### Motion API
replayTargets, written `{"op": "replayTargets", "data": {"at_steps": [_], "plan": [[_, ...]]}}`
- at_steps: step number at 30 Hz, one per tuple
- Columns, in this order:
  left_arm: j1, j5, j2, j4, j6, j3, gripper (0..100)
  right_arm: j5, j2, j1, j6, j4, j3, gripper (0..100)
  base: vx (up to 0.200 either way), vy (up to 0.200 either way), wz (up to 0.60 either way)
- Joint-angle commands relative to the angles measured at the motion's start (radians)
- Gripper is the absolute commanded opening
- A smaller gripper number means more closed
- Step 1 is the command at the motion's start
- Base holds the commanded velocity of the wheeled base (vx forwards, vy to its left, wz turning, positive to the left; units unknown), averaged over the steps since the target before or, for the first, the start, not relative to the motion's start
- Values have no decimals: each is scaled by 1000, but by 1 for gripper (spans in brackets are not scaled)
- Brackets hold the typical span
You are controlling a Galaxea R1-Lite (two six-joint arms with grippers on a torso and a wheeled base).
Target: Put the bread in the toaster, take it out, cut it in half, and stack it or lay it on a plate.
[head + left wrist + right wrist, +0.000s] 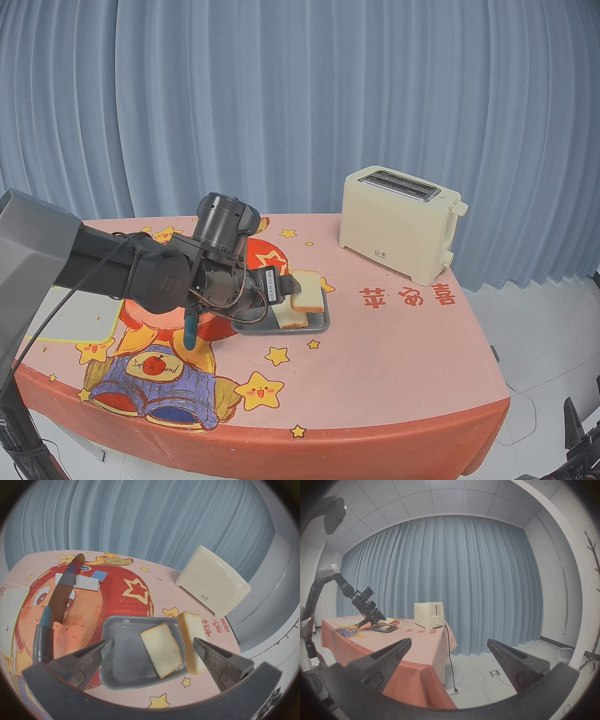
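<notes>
Head view: left gripper (153,642) spread wide over tray (125,662) of two bread slices (162,650), one seemingly tilted; toaster (397,222) at two o'clock.

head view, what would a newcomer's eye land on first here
First, the left end effector, open right at two bread slices on a grey tray in the middle of the pink cartoon tablecloth. Next, the cream toaster at the table's far right corner, its slots empty. A teal-handled knife lies on the cloth just left of the tray.
</notes>
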State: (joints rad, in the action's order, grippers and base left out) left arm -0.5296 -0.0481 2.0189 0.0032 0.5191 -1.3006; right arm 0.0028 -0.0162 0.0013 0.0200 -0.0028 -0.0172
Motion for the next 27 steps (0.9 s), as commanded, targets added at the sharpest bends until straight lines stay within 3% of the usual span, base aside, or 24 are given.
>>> {"op": "replayTargets", "data": {"at_steps": [1,11,27], "plan": [[0,-1,-51,0,1,23,100,0,16,0,0,0,17,100,0,0,0],[3,-1,-89,-5,-1,104,100,0,16,0,0,0,17,100,0,0,0],[2,-4,-85,-12,15,84,100,0,16,0,0,0,17,100,0,0,0]]}}
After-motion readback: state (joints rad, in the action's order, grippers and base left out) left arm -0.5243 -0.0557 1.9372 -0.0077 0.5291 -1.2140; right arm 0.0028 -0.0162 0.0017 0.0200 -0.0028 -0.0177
